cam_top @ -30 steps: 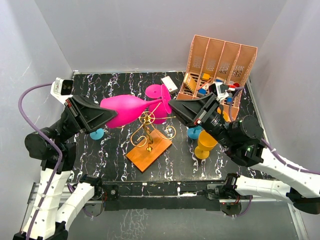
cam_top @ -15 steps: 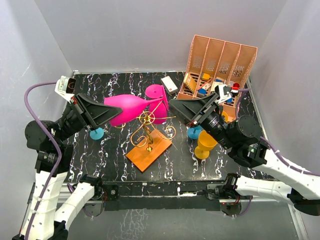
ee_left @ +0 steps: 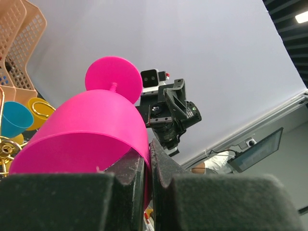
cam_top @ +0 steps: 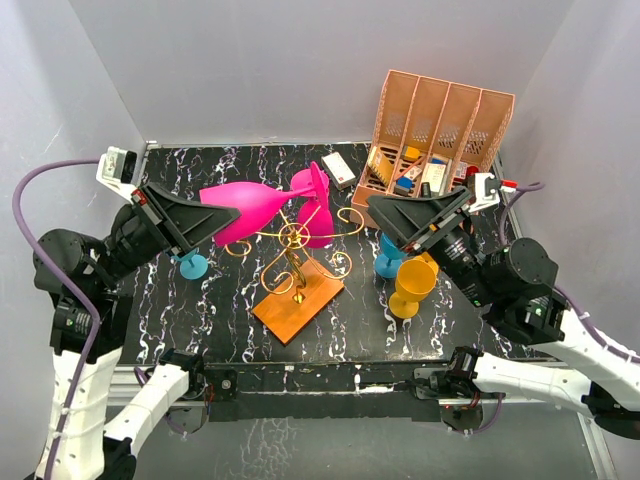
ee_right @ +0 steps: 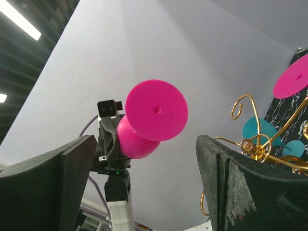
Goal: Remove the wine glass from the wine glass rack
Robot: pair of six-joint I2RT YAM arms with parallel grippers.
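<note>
Wine glass [cam_top: 245,210]: now raised off the wine glass rack [cam_top: 297,262], sideways, just above its arms, rim pinched in left gripper [cam_top: 215,218]. Right gripper [cam_top: 385,212]: backed off rightward, fingers wide, empty. Removal looks nearly done.

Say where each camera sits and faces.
Top external: above and behind the arms, looking down on the black marbled table; both show.
Left wrist: looks up past the left gripper, shut on the magenta plastic wine glass, towards the right arm.
Right wrist: looks up through the open right gripper at that glass's foot.
All share that glass.
</note>
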